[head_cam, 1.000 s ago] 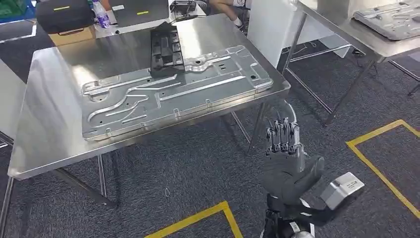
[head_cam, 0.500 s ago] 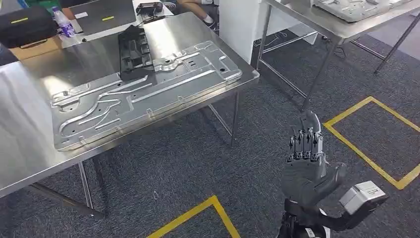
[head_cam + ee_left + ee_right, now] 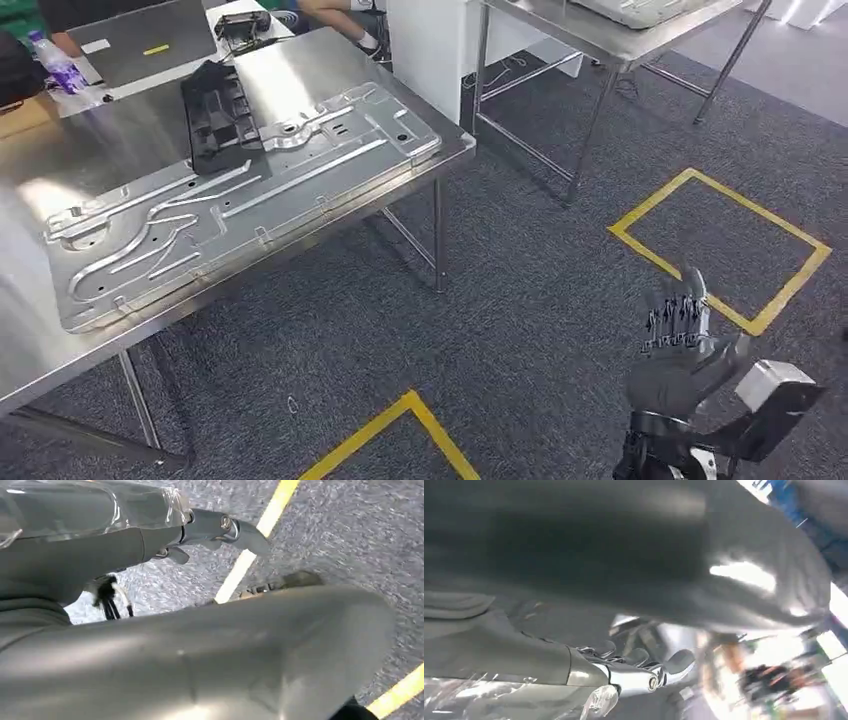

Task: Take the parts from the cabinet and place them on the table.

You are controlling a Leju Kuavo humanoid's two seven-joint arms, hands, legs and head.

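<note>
A large pressed metal panel [image 3: 230,200] lies flat on the steel table [image 3: 300,70] at the left of the head view. A black ribbed plastic part [image 3: 215,120] rests on the panel's far end. My right hand [image 3: 680,350] hangs over the carpet at the lower right, well away from the table, fingers straight and apart, holding nothing. In the right wrist view the background is blurred, the hand's fingers [image 3: 649,672] empty. My left hand [image 3: 200,630] hangs above the carpet, its thumb broad across the picture and its fingers [image 3: 235,530] apart, with nothing in it.
A second steel table [image 3: 620,40] with another metal panel [image 3: 640,8] stands at the upper right beside a white cabinet side [image 3: 430,50]. Yellow tape outlines [image 3: 720,240] mark the grey carpet. A bottle [image 3: 60,65] and a laptop [image 3: 140,40] sit beyond the table.
The camera has swung to the right, so the table and panel slid toward the picture's left. My right hand now sits lower and further right in the picture, still empty.
</note>
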